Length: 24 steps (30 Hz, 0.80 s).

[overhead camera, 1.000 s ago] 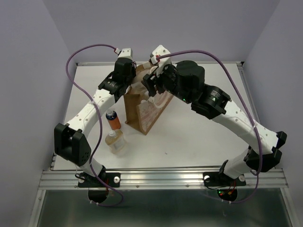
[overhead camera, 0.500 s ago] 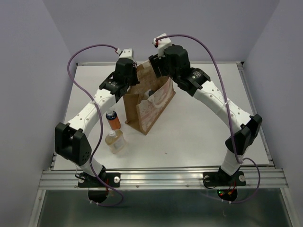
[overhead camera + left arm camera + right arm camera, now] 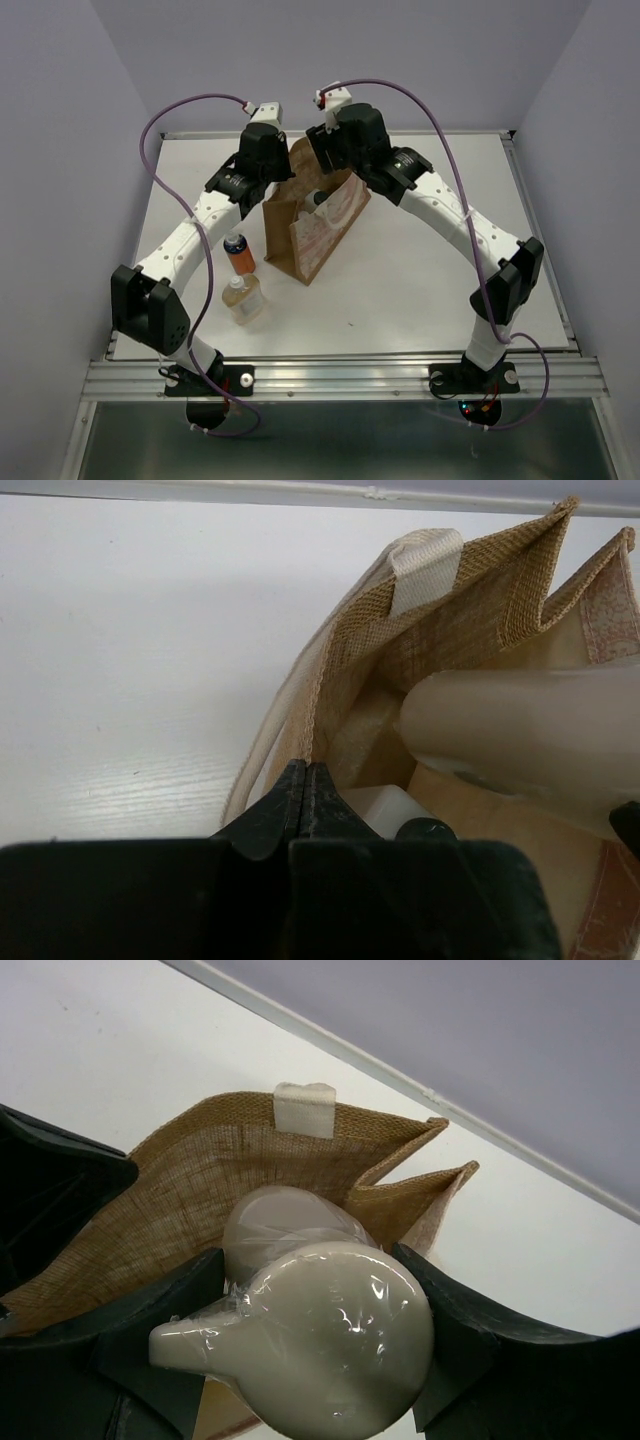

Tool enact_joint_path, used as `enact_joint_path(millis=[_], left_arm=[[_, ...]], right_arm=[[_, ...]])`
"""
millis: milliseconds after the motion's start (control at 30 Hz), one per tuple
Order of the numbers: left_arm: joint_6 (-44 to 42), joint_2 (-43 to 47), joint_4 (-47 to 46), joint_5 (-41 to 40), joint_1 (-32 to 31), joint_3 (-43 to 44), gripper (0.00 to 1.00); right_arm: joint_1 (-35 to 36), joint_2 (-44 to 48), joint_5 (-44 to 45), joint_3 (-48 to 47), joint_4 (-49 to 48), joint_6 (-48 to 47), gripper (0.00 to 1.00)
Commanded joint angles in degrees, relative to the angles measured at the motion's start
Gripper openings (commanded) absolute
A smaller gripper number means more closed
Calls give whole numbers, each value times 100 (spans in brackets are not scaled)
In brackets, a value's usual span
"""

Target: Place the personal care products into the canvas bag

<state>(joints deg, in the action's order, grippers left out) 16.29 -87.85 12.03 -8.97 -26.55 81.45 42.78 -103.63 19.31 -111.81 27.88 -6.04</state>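
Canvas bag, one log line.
left tool: shut on canvas bag rim | right tool: holding beige bottle over it | outside: orange bottle, amber bottle

Top view: bright, even, diffuse light from above; the bench (image 3: 420, 270) reads near white, shadows faint and soft-edged, focus sharp throughout. Left wrist view: bench washed out, bag (image 3: 440, 620) weave crisp, left fingers (image 3: 268, 818) near black with little detail, the close bottle (image 3: 520, 730) blurred. Right wrist view: small glare spots on the bottle's glossy top; right fingers (image 3: 470, 1345) dark, soft.
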Motion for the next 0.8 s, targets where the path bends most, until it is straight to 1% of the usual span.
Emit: enact_joint_path(millis=[0, 267, 433, 633, 767], left_arm=[[-83, 321, -403, 89, -26, -59, 0], [-100, 374, -439, 80, -26, -103, 0], [-118, 374, -456, 115, -26, -112, 0], [-126, 392, -482, 141, -26, -147, 0], [-144, 409, -509, 141, -35, -191, 0]], right_arm=[[-51, 45, 617, -403, -951, 15, 1], [-165, -350, 688, -518, -547, 129, 1], [-218, -429, 49, -368, -284, 401, 1], [-270, -692, -138, -324, 120, 587, 1], [-332, -816, -305, -219, 235, 990, 1]])
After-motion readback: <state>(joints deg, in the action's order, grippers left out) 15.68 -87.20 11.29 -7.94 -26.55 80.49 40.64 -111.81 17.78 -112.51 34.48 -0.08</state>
